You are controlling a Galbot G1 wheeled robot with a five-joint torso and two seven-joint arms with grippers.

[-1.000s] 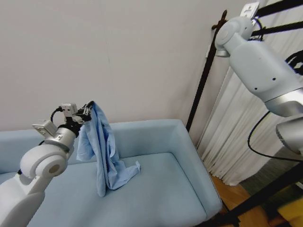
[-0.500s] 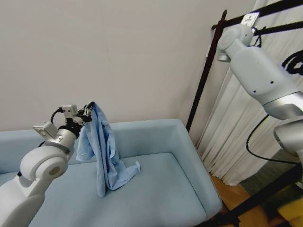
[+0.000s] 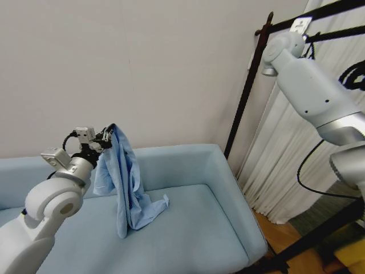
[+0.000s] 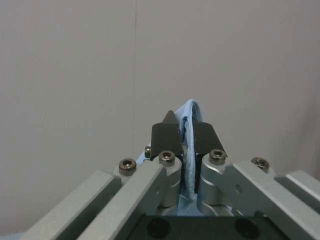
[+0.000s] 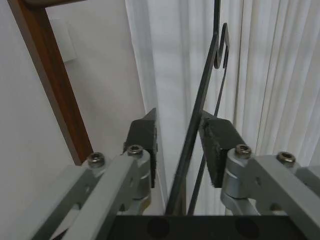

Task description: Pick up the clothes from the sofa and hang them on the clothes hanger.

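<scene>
A light blue shirt [image 3: 122, 177] hangs from my left gripper [image 3: 107, 136], which is shut on a fold of it above the sofa [image 3: 188, 228]. The shirt's lower end still rests on the seat. In the left wrist view the blue cloth [image 4: 189, 107] is pinched between the black pads of the left gripper [image 4: 187, 137]. My right arm [image 3: 308, 74] is raised to the top of the black clothes rack [image 3: 245, 97]. The right gripper [image 5: 180, 140] is open around a thin dark wire hanger [image 5: 200, 110], which runs close to one pad.
A reddish wooden bar [image 5: 47, 75] stands beside the right gripper. White curtains [image 3: 285, 171] hang behind the rack at the right. The sofa's right armrest ends next to the rack pole, with wooden floor [image 3: 285, 240] beyond it.
My right arm has shifted slightly to the right near the rack's top. The left gripper and shirt have barely moved.
</scene>
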